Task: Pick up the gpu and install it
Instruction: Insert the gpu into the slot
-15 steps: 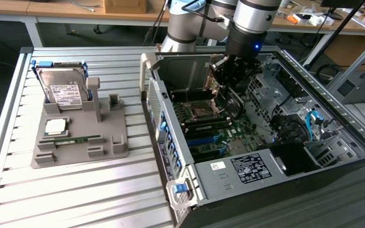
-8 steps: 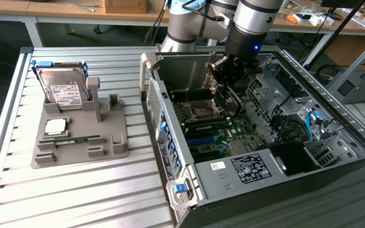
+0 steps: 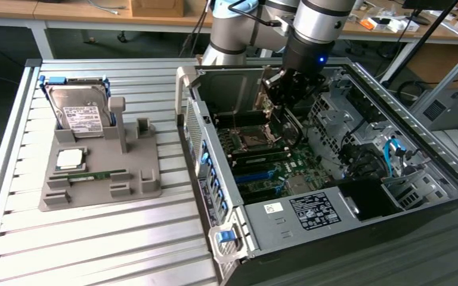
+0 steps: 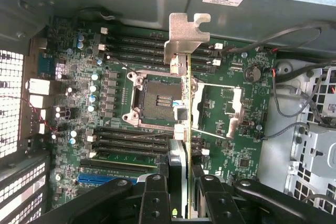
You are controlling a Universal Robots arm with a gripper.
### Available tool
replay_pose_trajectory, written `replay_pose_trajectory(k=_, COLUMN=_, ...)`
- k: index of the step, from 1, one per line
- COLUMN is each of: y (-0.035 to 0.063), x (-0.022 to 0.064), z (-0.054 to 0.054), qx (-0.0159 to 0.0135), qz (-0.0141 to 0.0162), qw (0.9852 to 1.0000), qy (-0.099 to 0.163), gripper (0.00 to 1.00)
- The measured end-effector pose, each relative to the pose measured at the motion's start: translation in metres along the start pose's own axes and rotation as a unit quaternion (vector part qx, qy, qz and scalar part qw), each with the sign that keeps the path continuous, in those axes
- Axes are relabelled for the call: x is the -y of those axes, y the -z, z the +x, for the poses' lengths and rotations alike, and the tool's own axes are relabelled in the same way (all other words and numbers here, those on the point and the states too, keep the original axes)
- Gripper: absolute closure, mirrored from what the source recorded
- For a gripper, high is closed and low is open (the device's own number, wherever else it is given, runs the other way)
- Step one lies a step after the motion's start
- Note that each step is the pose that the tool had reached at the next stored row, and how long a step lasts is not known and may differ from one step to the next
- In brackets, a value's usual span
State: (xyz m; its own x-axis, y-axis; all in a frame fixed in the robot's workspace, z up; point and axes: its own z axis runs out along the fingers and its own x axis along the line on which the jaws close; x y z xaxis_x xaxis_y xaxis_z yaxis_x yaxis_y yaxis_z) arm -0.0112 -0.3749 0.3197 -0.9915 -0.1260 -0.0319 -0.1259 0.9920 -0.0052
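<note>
The gpu (image 4: 184, 85) appears edge-on in the wrist view, a thin green card with its silver metal bracket (image 4: 184, 32) at the far end. My gripper (image 4: 185, 192) is shut on it, one black finger (image 4: 173, 174) pressed against each face. In the exterior view the gripper (image 3: 288, 95) hangs inside the open computer case (image 3: 316, 205) and holds the gpu (image 3: 266, 98) upright above the motherboard (image 3: 273, 170), near the case's rear wall. The card sits over the CPU socket (image 4: 155, 98) area, apart from the board.
On the exterior view's left, a grey holder (image 3: 102, 179) carries a hard drive (image 3: 81, 110), a square chip (image 3: 70, 158) and a memory stick (image 3: 93, 176). Drive cages and blue cables (image 3: 392, 155) fill the case's right side. Memory slots (image 4: 131, 140) flank the socket.
</note>
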Motion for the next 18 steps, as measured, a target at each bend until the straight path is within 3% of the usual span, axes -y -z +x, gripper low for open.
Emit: replay_pose_trajectory(k=18, y=0.0, x=0.0, z=0.0, qx=0.0002, qz=-0.0012, qw=0.9993, qy=0.039, gripper=0.73)
